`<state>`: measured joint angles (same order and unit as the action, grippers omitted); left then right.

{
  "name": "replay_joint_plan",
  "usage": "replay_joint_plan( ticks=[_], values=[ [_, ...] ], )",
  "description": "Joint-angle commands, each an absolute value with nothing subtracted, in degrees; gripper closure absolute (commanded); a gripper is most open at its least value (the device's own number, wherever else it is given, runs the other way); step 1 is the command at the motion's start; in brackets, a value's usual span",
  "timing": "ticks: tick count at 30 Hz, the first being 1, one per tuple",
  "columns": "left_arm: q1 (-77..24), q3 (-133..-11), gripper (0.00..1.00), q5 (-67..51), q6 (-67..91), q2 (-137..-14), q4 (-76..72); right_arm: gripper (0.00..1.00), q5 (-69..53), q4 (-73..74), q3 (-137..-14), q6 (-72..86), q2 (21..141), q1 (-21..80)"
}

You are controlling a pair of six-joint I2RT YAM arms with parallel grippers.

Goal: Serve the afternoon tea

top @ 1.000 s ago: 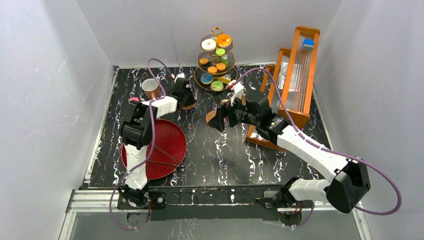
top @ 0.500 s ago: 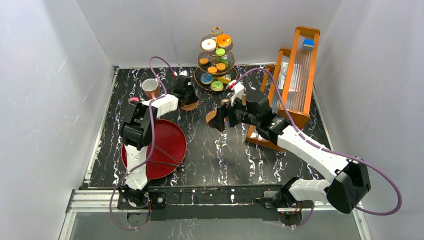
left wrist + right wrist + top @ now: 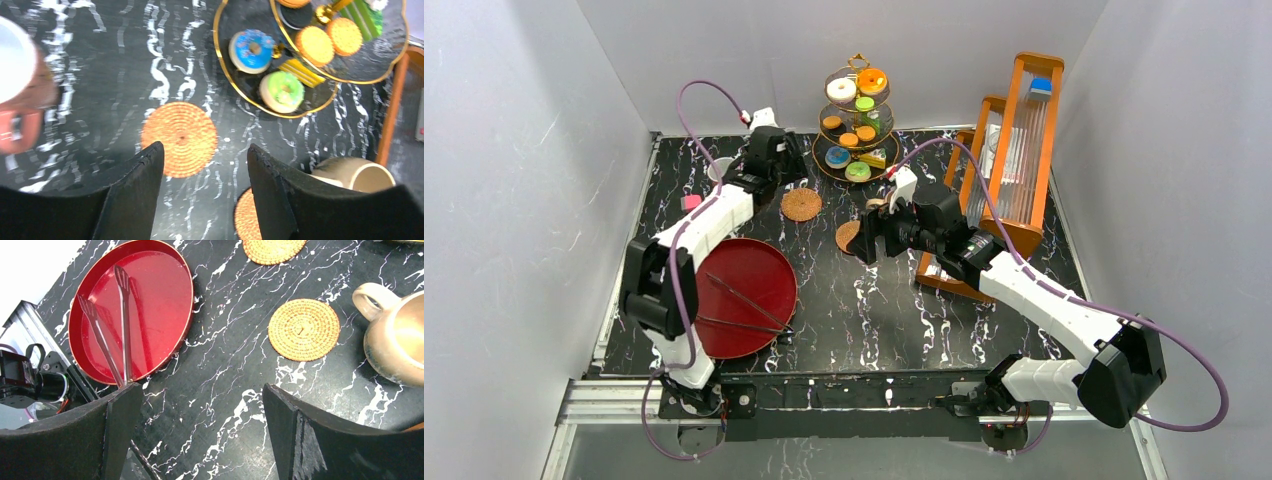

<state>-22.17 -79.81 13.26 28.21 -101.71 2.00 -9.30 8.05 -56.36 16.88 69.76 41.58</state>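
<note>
Left arm stretched far forward, the left gripper (image 3: 205, 152) aimed downward, fingers parted and empty. Right arm reaches forward and inward, the right gripper (image 3: 200, 390) spread wide, empty, hovering well above the table.

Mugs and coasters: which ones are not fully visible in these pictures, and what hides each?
Pink mug: left wrist view, blurred, cut by the left edge; top view, mostly under the left arm.
Beige mug: right wrist view, cut by the right edge.
Nearer coaster: left wrist view, cut by the bottom edge, partly behind the left gripper.
Farther coaster: right wrist view, cut by the top edge.
</note>
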Motion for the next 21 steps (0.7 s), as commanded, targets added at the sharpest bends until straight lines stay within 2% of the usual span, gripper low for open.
replay_joint_plan(
  ticks=[1,10,15,21],
  values=[
    [-19.70,-75.96,0.40,23.44,24.15,-95.65,7.52,0.01,-8.67,7.91,-58.69,17.58,69.49,41.32],
    [-9.36,-71.97,0.37,22.20,24.63,-93.26,10.12,0.01,-10.74,5.79,-58.22,18.18,68.56,41.35],
    [-7.16,-70.15,0.30,19.64,22.87,-93.16,7.57,0.01,-11.62,6.24,-58.83,18.05,69.61,41.31],
    [-6.68,-70.49,0.30,17.19,22.85,-96.51,7.19,0.01,-12.05,5.22,-58.25,18.19,70.30,41.32]
  ],
)
